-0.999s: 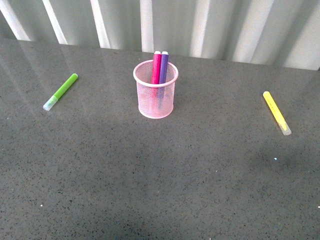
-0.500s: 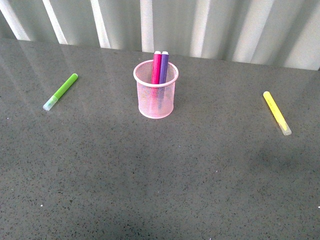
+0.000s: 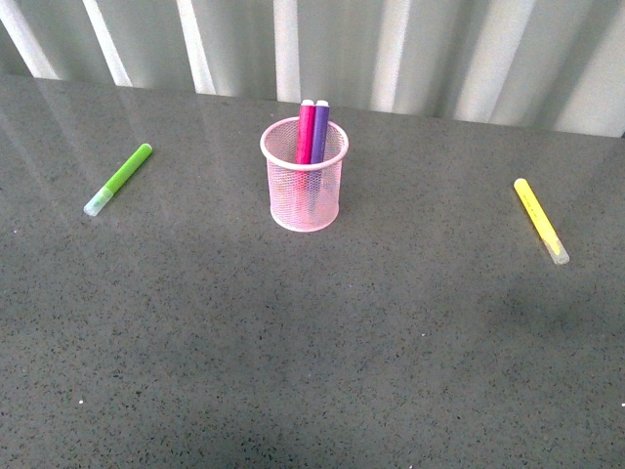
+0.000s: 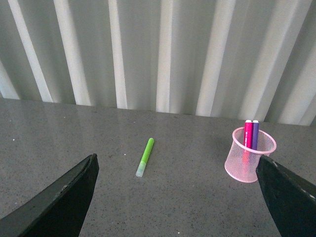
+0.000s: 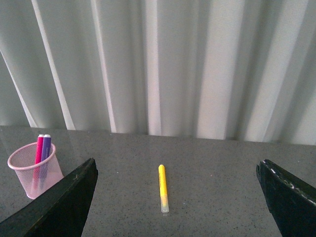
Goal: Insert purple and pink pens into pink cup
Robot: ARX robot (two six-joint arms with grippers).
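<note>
Soft, even daylight (no hard shadows) falls across all three views; pale streaks of glare sheen the grey tabletop [image 3: 312,342] near the curtain [image 3: 391,49]; focus sharp.

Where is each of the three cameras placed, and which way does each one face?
Front: on the body, facing the table; pink cup, no arm shows.
Left wrist: facing curtain, green marker centred; both open fingers frame it.
Right wrist: likewise, over yellow marker, fingers apart.
All three share the cup holding the pens.
</note>
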